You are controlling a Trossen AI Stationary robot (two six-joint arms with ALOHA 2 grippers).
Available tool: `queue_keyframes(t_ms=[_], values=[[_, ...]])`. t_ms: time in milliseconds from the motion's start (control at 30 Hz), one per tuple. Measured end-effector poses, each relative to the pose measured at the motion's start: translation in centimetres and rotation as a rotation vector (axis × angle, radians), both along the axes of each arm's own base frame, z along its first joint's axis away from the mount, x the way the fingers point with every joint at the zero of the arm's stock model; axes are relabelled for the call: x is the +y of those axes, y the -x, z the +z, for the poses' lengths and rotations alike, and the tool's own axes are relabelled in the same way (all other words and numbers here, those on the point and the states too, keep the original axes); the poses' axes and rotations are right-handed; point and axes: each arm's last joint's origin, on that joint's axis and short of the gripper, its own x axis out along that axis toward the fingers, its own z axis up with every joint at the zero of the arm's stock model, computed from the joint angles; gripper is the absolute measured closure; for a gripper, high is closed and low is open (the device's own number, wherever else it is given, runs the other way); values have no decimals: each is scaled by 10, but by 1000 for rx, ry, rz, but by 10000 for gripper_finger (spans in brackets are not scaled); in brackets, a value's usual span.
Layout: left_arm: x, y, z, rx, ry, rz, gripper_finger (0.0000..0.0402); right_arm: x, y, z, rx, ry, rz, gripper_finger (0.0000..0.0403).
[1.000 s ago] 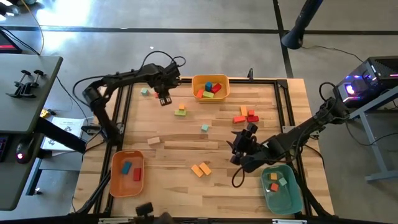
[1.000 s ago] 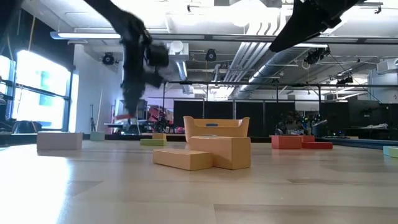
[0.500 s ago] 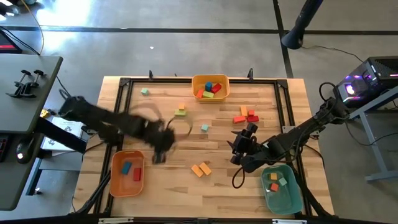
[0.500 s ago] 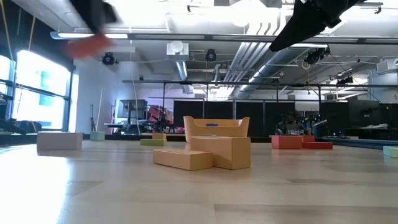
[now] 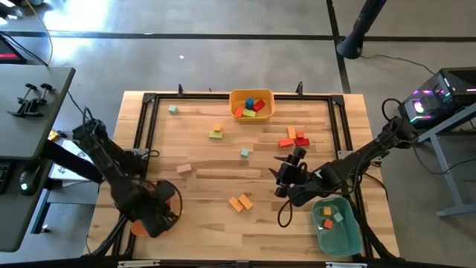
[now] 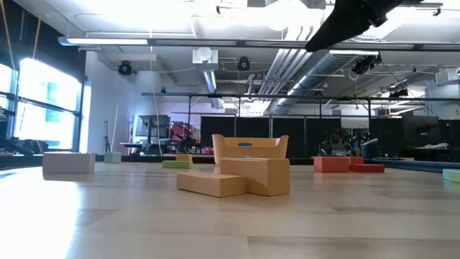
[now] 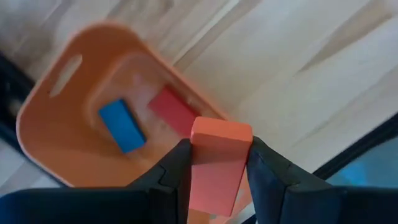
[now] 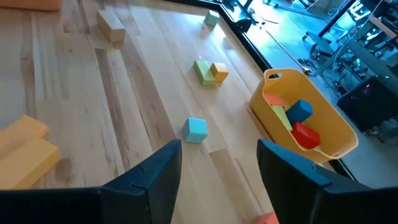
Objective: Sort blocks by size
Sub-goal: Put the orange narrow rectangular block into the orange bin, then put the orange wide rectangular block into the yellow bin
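My left gripper (image 5: 155, 217) hangs over the orange bin (image 5: 175, 199) at the table's near left, shut on an orange-red bar block (image 7: 219, 163). The bin (image 7: 62, 118) holds a blue block (image 7: 123, 126) and a red block (image 7: 174, 111). My right gripper (image 5: 285, 177) is open and empty above the table right of centre. Loose blocks lie flat on the table: two orange bars (image 5: 239, 202), a teal cube (image 5: 244, 152), a green and orange pair (image 5: 216, 132), a red and orange group (image 5: 294, 138), a pink bar (image 5: 184, 169). My left gripper pinches the orange-red bar by its two long sides (image 7: 194, 163) between its two fingers. The fingers lie along the bar, whose end (image 7: 221, 130) sticks out past the fingertips. The bar is lifted clear, above the orange bin's rim.
A yellow bin (image 5: 251, 104) with several blocks stands at the far edge. A teal bin (image 5: 335, 223) with blocks stands at the near right, beside my right arm. A small green block (image 5: 172, 109) lies at the far left. A black frame (image 5: 146, 126) runs around the tabletop.
My left gripper has swept from the far side beside the yellow bin toward the table's near left edge, carrying the orange-red bar, and now hangs over the orange bin. My right gripper has kept about still.
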Motion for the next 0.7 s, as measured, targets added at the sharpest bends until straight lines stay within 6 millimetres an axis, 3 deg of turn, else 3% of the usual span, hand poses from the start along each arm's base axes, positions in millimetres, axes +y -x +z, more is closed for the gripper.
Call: queue_keyframes(t_ms=[200,333,533,700], values=[[-4,-8,-28,194,-155,78,294,-1,-1,-1,54,4,55,197],[-4,-11,-38,341,-124,130,267,-12,-7,-2,99,22,62,197],[6,-10,-35,309,-97,191,216,-37,-17,-1,155,75,36,197],[21,1,-60,223,11,198,184,-54,-22,-2,191,75,24,197]])
